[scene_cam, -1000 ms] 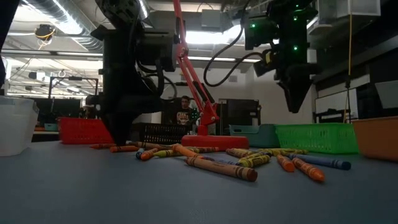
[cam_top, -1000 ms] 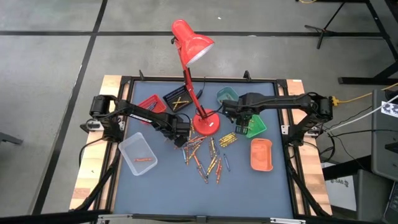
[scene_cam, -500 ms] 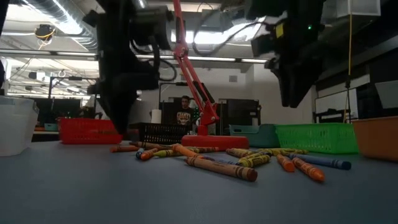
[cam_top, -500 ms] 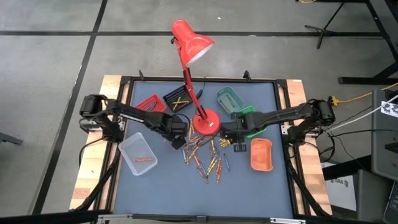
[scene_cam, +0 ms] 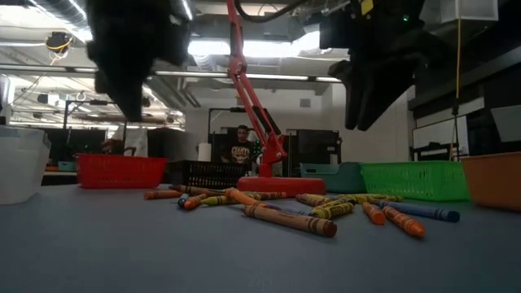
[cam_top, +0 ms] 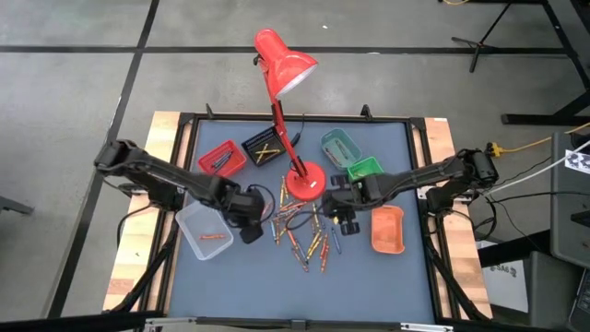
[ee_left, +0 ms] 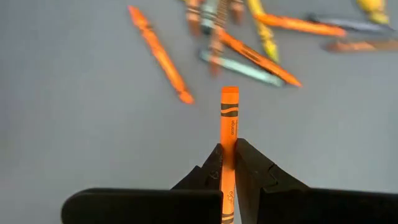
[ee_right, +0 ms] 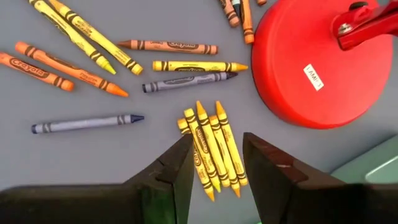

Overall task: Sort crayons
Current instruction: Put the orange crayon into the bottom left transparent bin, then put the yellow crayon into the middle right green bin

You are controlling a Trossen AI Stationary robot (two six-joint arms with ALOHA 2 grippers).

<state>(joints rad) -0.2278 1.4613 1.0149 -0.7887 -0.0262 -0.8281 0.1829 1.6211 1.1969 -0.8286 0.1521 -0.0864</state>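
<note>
Loose crayons (cam_top: 304, 231) lie in a heap on the grey table in front of the red lamp; the low view shows the crayons (scene_cam: 285, 213) lying flat. My left gripper (cam_top: 249, 231) hangs above the table between the heap and the clear tray (cam_top: 188, 221), shut on an orange crayon (ee_left: 229, 118). My right gripper (ee_right: 214, 163) stands open, pointing steeply down over a bunch of yellow crayons (ee_right: 211, 146) beside the lamp's base, its fingers to either side of them and above them. In the low view both grippers, left (scene_cam: 129, 106) and right (scene_cam: 362, 110), hang well above the table. My left gripper pinches the orange crayon between its two fingers. The crayon lies along the fingers and its wrapped shaft (ee_left: 227, 152) runs back between them. Its free end (ee_left: 230, 93) sticks out past the fingertips. The fingers point steeply down and the crayon is lifted clear of the table.
The red lamp's base (cam_top: 304, 182) stands mid-table, its arm rising toward the far edge. Small trays ring the heap: red (cam_top: 221, 157), black (cam_top: 263, 148), teal (cam_top: 337, 146), green (cam_top: 366, 170), orange (cam_top: 387, 228). The clear tray holds an orange crayon (cam_top: 214, 237).
My left gripper, shut throughout, has risen from the heap's left edge and gone toward the table's near left, toward the clear tray, carrying the orange crayon clear of the table. My right gripper has swung from over the green tray toward the near edge, over the crayons by the lamp's base.
</note>
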